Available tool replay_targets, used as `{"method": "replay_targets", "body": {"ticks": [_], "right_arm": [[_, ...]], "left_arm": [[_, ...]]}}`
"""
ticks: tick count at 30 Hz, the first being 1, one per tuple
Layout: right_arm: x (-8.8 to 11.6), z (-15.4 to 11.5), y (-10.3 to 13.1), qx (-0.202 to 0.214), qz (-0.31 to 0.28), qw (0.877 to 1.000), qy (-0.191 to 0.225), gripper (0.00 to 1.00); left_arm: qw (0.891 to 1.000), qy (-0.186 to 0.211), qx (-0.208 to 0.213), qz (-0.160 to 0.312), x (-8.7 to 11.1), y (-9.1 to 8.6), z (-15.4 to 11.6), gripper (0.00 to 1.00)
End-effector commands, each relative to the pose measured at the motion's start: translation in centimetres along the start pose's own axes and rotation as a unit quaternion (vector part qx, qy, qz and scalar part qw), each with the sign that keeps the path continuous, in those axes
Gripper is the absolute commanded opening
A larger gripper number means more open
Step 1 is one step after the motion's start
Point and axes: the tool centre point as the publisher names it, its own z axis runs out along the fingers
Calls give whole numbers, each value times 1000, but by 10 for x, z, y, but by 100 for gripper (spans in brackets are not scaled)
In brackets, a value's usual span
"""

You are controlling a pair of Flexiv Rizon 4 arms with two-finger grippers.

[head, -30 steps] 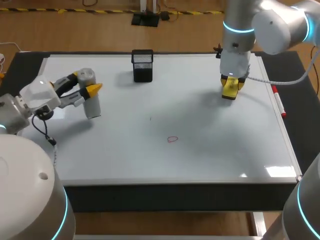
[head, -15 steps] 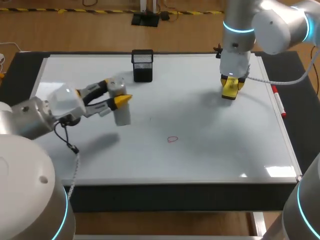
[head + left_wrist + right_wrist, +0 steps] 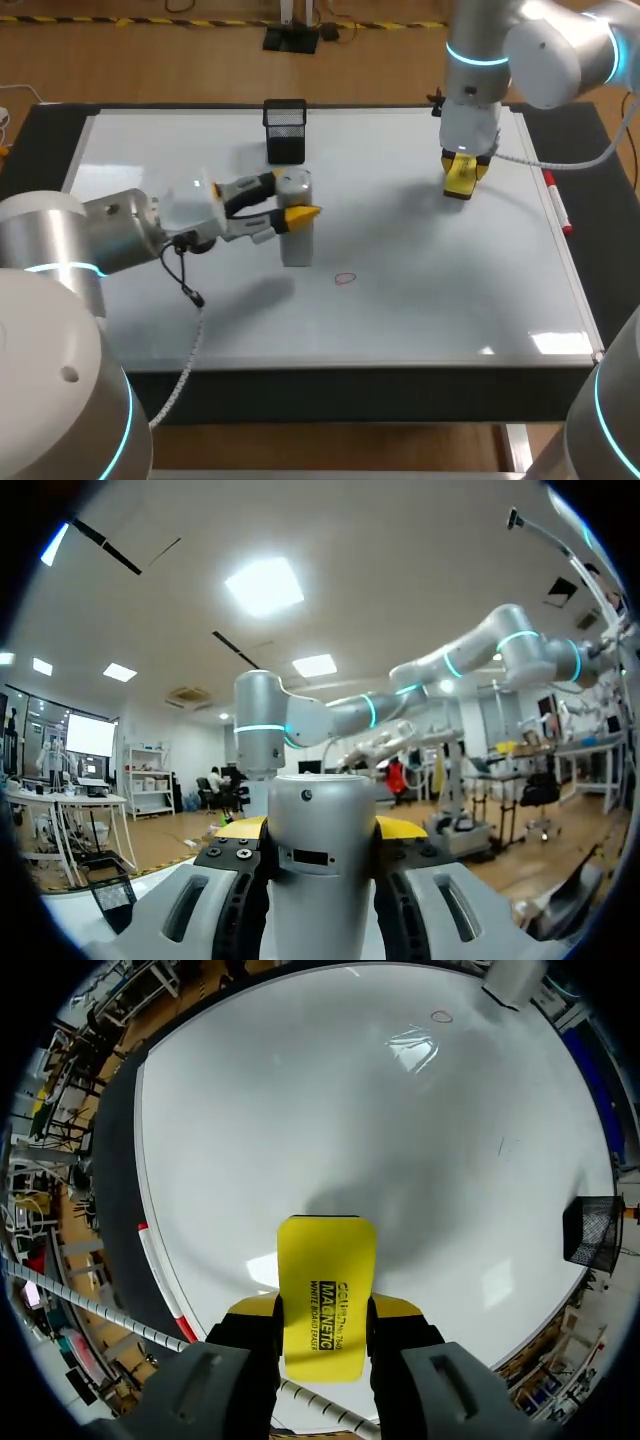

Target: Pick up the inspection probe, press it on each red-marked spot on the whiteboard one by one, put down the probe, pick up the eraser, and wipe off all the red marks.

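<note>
My left gripper (image 3: pixel 290 198) is shut on the grey cylindrical inspection probe (image 3: pixel 295 228), held upright over the middle of the whiteboard (image 3: pixel 400 320). In the left wrist view the probe (image 3: pixel 320 850) fills the gap between the yellow-tipped fingers. A small red-marked spot (image 3: pixel 345 279) lies on the board just right of and nearer than the probe's lower end. My right gripper (image 3: pixel 463 172) is shut on the yellow eraser (image 3: pixel 460 178) at the board's far right. The right wrist view has the eraser (image 3: pixel 326 1296) between the fingers, with the red mark (image 3: pixel 441 1017) far ahead.
A black mesh pen holder (image 3: pixel 285 130) stands at the board's far edge, behind the probe. A red-capped marker (image 3: pixel 557 203) lies along the board's right edge. A tiny dark mark (image 3: pixel 300 237) sits near the board's middle.
My left arm has carried the probe rightward from the board's left side to its middle, close to the red mark. The right arm and the eraser have stayed put.
</note>
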Motion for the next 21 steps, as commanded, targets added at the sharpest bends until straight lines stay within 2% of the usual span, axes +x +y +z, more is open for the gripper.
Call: {"method": "replay_targets", "body": {"ticks": [1,13,21], "right_arm": [[0,-1,-1,0,-1,1000,2,0],[0,-1,-1,0,-1,1000,2,0],[0,-1,-1,0,-1,1000,2,0]], "left_arm": [[1000,26,-2,-1,-1,19,21,0],[997,68,11,-21,23,34,45,0],[997,76,16,-30,28,41,52,0]]}}
